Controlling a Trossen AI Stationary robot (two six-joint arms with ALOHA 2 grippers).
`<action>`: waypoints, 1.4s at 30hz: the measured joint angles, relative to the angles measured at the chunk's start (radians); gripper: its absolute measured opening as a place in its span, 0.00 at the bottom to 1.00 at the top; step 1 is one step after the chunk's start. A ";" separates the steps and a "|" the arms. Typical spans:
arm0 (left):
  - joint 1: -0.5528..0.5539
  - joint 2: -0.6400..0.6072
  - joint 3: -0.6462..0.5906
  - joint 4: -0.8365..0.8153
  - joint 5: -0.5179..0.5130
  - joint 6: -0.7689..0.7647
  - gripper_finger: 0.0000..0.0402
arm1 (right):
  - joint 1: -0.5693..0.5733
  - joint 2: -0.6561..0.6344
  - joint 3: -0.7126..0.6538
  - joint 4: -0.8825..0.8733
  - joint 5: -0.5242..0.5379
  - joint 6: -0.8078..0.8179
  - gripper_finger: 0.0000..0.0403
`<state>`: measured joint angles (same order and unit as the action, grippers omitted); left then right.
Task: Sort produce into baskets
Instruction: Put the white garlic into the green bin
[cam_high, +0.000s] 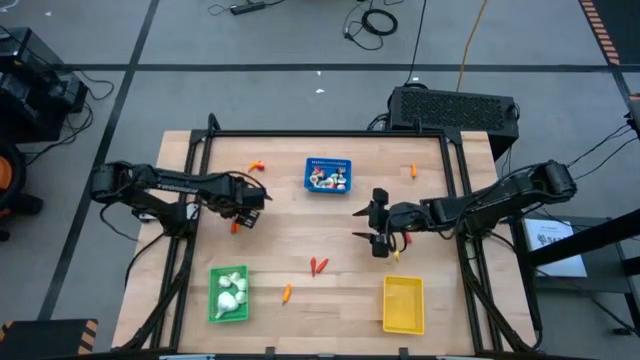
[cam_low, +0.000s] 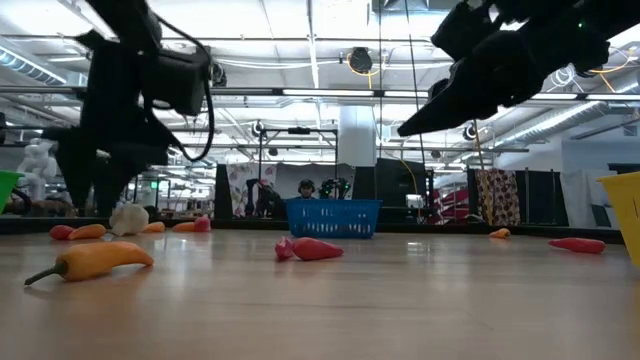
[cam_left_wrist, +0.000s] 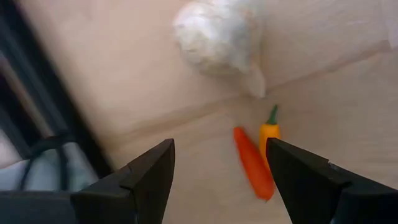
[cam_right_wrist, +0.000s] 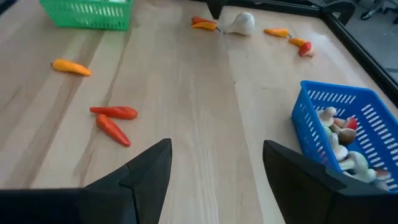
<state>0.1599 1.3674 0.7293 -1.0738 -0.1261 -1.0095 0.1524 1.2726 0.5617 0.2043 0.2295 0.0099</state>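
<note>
Near the bench's left edge, my left claw (cam_left_wrist: 217, 180) hangs wide open and empty near a garlic bulb (cam_left_wrist: 217, 37); beside it lies an orange pepper (cam_left_wrist: 253, 163), long axis running between my fingers. My right claw (cam_high: 375, 224) waits open, mid-bench.

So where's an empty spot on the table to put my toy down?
Bare wood lies between the green basket and yellow basket, past the two red peppers. It is crowded by the left gripper, around the garlic bulb.
</note>
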 joint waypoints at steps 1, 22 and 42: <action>-0.002 0.000 -0.020 0.041 0.000 -0.006 0.65 | 0.000 0.009 0.000 0.008 0.000 -0.009 0.60; -0.003 0.005 -0.102 0.241 -0.123 -0.189 0.64 | 0.000 0.020 0.000 0.014 0.001 -0.033 0.60; -0.004 0.100 -0.096 0.255 -0.145 -0.208 0.52 | 0.000 0.020 0.000 0.016 0.001 -0.031 0.60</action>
<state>0.1555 1.4670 0.6332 -0.8190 -0.2710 -1.2172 0.1524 1.2926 0.5617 0.2200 0.2306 -0.0208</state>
